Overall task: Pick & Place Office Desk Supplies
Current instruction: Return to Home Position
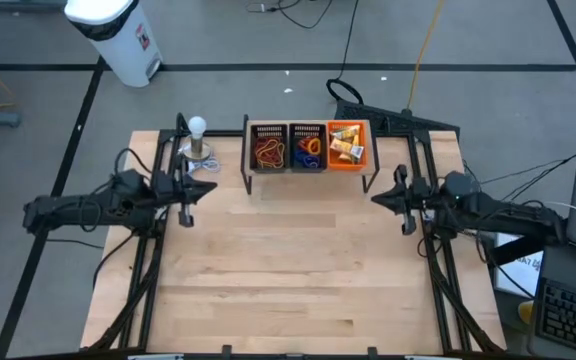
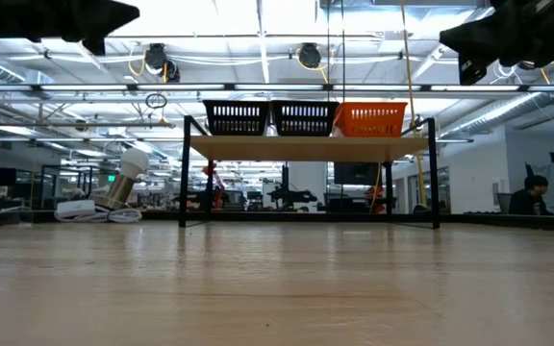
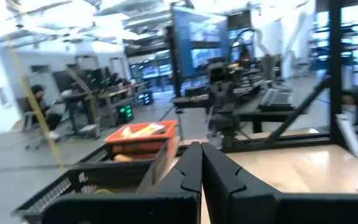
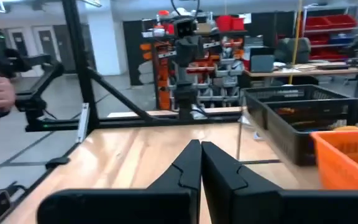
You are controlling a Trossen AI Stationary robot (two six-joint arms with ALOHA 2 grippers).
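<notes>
Three bins stand in a row along the table's [image 1: 298, 290] far edge, on the shelf [image 2: 306, 146]: the left black bin [image 1: 268, 127] holds tangled red and yellow loops [image 1: 266, 152], the middle black bin [image 1: 307, 127] blue and orange ones, too knotted to count, the orange bin [image 1: 347, 166] yellow packets [image 1: 344, 149]. Both closed and empty, the left gripper [image 1: 211, 187] and right gripper [image 1: 376, 198] hang near the side edges.

Three bins up there: two black bins [image 1: 269, 126], one orange bin [image 1: 346, 125]. One shelf [image 2: 306, 147], one ball-topped stand [image 1: 199, 140], one table [image 1: 288, 280]. Two grippers: left gripper [image 1: 208, 188], right gripper [image 1: 377, 199]. The loops [image 1: 268, 152] are too tangled to count.
</notes>
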